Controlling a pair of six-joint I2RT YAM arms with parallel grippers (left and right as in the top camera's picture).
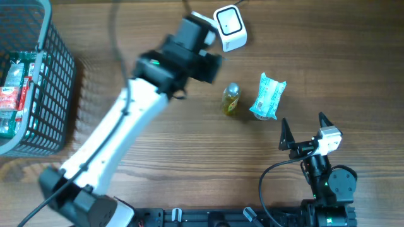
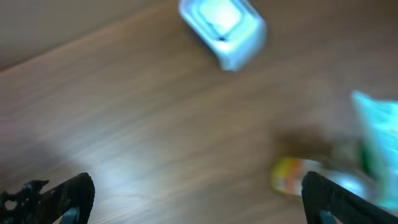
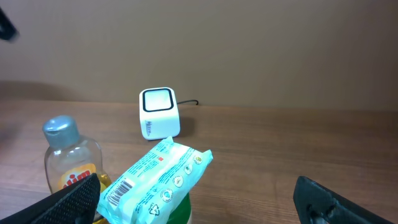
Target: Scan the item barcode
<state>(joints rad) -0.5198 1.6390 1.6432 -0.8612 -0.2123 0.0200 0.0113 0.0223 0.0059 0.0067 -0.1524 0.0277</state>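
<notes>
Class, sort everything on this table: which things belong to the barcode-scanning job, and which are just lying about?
Belongs to the job: white scanner, small bottle, wipes packet with its barcode.
Just lying about: mesh basket, packets inside it.

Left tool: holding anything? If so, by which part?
Nothing held. The left tool is open and empty; the bottle and wipes pack sit free of it. The right tool is open and empty too.
</notes>
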